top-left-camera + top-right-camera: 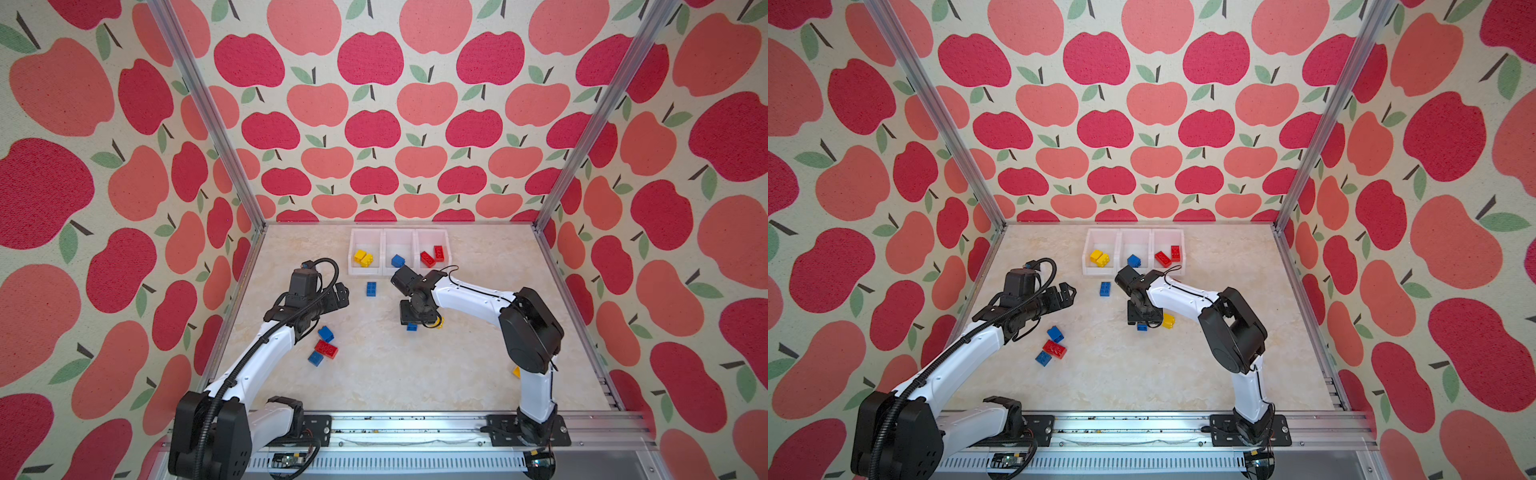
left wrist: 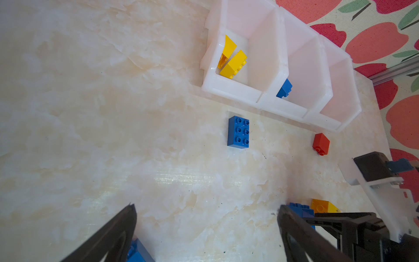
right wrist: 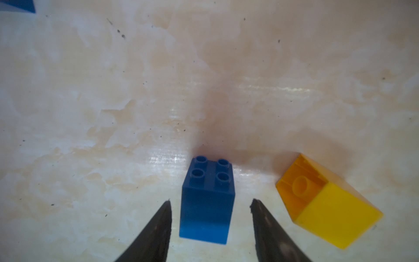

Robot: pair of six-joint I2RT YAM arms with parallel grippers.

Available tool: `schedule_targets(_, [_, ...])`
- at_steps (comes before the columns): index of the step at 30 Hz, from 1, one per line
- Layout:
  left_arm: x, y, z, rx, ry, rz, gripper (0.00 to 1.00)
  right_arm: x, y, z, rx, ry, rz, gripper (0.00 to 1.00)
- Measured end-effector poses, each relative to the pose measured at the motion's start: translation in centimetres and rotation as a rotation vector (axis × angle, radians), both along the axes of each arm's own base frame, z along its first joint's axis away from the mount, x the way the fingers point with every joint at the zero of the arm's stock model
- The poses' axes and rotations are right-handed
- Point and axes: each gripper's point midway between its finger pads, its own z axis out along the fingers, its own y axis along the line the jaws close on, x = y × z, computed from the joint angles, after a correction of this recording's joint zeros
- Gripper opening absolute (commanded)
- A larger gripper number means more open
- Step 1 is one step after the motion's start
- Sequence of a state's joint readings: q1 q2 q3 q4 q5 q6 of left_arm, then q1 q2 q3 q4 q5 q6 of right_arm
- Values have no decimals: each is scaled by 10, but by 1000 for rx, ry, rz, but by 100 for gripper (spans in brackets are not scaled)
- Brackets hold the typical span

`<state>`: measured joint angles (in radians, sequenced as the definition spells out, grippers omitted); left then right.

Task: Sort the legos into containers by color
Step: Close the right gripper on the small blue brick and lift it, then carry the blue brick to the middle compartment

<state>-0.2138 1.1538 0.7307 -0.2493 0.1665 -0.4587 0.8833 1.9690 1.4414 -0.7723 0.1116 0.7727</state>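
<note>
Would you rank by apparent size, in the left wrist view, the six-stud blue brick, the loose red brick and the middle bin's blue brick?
Largest: six-stud blue brick
Then: loose red brick and middle bin's blue brick, too alike; its bin wall partly hides it.

Bright, even light; glare on tabletop (image 3: 272,88); edges warped; blue lego (image 3: 207,199) blurry nr cam.
</note>
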Motion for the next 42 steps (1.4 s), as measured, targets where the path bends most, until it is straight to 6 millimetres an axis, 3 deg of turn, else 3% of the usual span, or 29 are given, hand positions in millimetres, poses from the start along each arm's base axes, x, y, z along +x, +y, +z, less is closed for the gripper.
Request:
schedule_targets(12, [-1, 0, -3, 1, 6, 0, 99, 0, 3, -9, 1, 14, -13, 31])
schedule_targets(21, [-2, 0, -3, 1, 8, 0, 99, 1, 3, -7, 0, 13, -11, 29])
schedule_targets(33, [-2, 0, -5, 2, 11, 0, 99, 32, 30, 42, 60, -115, 74, 29])
schedule_targets(42, [-5, 1, -8, 3, 17, 1, 99, 76, 37, 86, 99, -251, 110, 29])
